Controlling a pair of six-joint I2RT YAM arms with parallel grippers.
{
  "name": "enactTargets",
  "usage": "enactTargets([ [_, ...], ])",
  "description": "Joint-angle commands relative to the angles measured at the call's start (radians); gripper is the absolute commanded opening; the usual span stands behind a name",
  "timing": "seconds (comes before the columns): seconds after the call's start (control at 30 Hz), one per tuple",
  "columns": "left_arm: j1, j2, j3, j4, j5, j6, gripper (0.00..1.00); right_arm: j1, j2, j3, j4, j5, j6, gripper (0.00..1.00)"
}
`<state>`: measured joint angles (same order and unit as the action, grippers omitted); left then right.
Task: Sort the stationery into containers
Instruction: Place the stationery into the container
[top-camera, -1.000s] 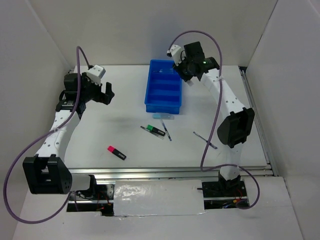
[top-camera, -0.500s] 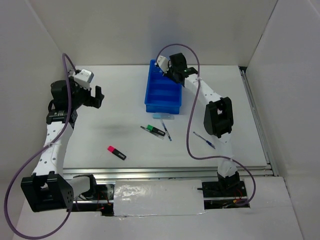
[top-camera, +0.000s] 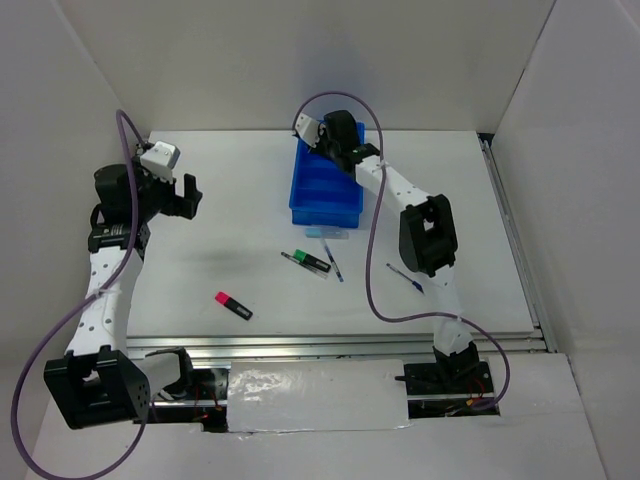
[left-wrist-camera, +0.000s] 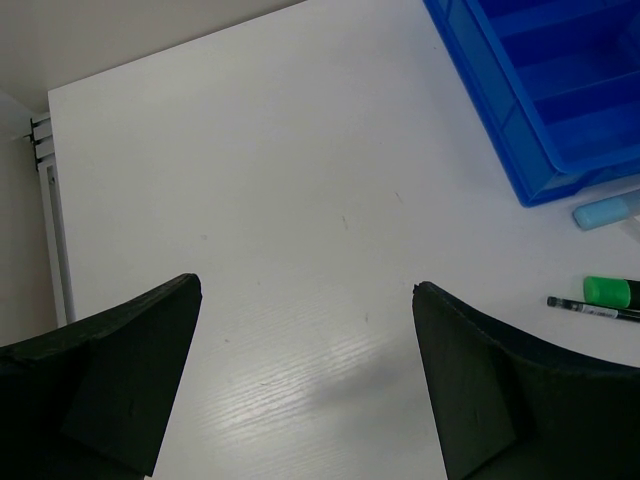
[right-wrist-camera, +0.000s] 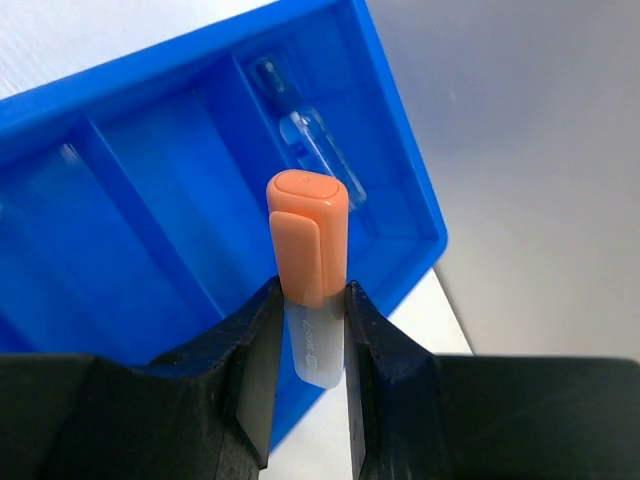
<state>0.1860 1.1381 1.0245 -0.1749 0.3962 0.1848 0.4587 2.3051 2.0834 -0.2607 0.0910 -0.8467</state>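
The orange marker (right-wrist-camera: 307, 250) is gripped by the right tool (right-wrist-camera: 309, 295), with its cap end sticking out in front. It is held over the blue tray (right-wrist-camera: 200, 62). It seems to be above the end compartment near the top of the wrist view, where a clear thing (right-wrist-camera: 322, 160) already lies. In the top view the right tool (top-camera: 318, 133) is seen at the upper end of the tray (top-camera: 297, 190), in the upper middle of the frame.

To do this step well, the marker should be brought low and kept inside the walls before the tool is opened. That way it is not bounced out or dropped on a divider. It is best laid flat along the compartment, which looks narrow.

The left tool (left-wrist-camera: 305, 295) is wide open and nothing is held in it. It hangs over bare tabletop (left-wrist-camera: 300, 150) at the left. The pink marker (top-camera: 233, 305), green marker (top-camera: 317, 263), bottle (top-camera: 330, 233) and blue pen (top-camera: 405, 277) are left on the tabletop below the tray, well apart from both tools.
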Motion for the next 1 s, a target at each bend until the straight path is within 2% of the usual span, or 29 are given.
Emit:
enactTargets([
  [0.0, 0.018, -0.034, -0.001, 0.012, 0.026, 0.021, 0.99, 0.003, 0.043, 0.041, 0.084, 0.007, -0.018, 0.02],
  [0.13, 0.029, -0.031, -0.001, 0.012, 0.026, 0.019, 0.99, 0.003, 0.056, 0.027, 0.063, -0.008, -0.019, 0.07],
  [0.23, 0.032, -0.026, 0.003, 0.006, 0.032, 0.016, 0.99, 0.006, 0.068, 0.029, 0.048, -0.01, -0.005, 0.27],
  [0.27, 0.033, -0.028, 0.005, 0.005, 0.03, 0.016, 0.99, 0.003, 0.07, 0.029, 0.038, -0.013, -0.002, 0.39],
  [0.37, 0.038, -0.028, 0.003, 0.005, 0.033, 0.016, 0.99, 0.003, 0.062, 0.023, 0.037, -0.028, 0.026, 0.52],
  [0.47, 0.04, -0.032, 0.003, 0.005, 0.035, 0.013, 0.99, 0.005, 0.034, -0.002, 0.041, -0.039, 0.046, 0.59],
  [0.53, 0.043, -0.034, 0.002, 0.005, 0.059, 0.01, 0.99, 0.005, 0.004, -0.002, 0.029, -0.05, 0.06, 0.6],
  [0.6, 0.049, -0.041, 0.0, -0.005, 0.149, 0.036, 0.97, 0.006, -0.05, -0.014, 0.009, -0.062, 0.106, 0.59],
  [0.63, 0.05, -0.044, -0.009, -0.014, 0.206, 0.05, 0.91, 0.003, -0.073, -0.02, -0.001, -0.082, 0.13, 0.58],
  [0.67, 0.05, -0.047, -0.018, -0.026, 0.333, 0.076, 0.88, 0.001, -0.1, -0.028, -0.029, -0.086, 0.194, 0.56],
  [0.77, -0.006, -0.055, -0.07, -0.046, 0.482, 0.131, 0.73, -0.012, -0.235, -0.094, -0.07, -0.183, 0.347, 0.53],
  [0.83, -0.089, -0.049, -0.122, -0.044, 0.507, 0.169, 0.64, -0.034, -0.343, -0.179, -0.09, -0.241, 0.429, 0.51],
  [0.9, -0.153, -0.037, -0.156, -0.044, 0.506, 0.251, 0.6, -0.055, -0.447, -0.267, -0.121, -0.282, 0.552, 0.51],
  [0.97, -0.265, -0.012, -0.207, -0.02, 0.468, 0.301, 0.56, -0.092, -0.542, -0.365, -0.144, -0.327, 0.659, 0.5],
])
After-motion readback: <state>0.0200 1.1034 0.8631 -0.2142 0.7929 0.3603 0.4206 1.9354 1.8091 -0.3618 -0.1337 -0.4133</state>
